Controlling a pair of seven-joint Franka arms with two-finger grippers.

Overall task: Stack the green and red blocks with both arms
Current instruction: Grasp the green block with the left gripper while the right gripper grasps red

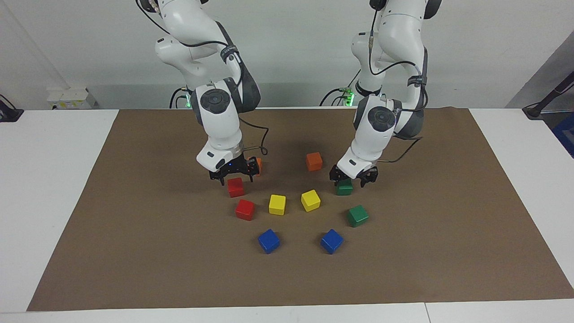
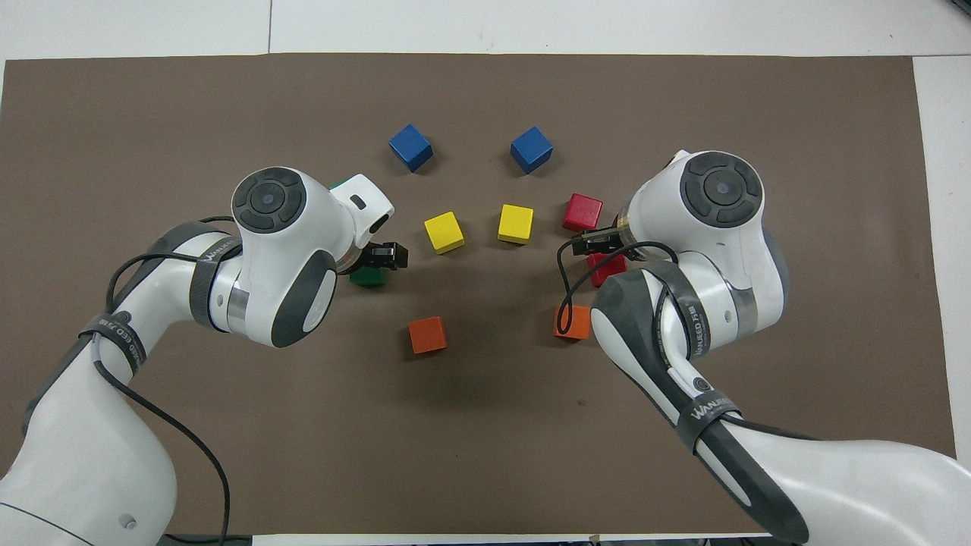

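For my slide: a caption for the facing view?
Open left gripper over a green cube, open right gripper over a red cube.

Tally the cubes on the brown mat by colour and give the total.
Red cubes: 2
Green cubes: 2
Orange cubes: 2
Yellow cubes: 2
Blue cubes: 2
Total: 10

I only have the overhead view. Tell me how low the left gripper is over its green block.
Observer: The left gripper is open, low at the green block nearer the robots, not closed on it.
Operator: Now the right one.
Observer: The right gripper hangs open just above the red block nearer the robots.
Operator: Find the other green block; the arm hides it.
Observer: The farther green block sits alone on the mat, untouched.
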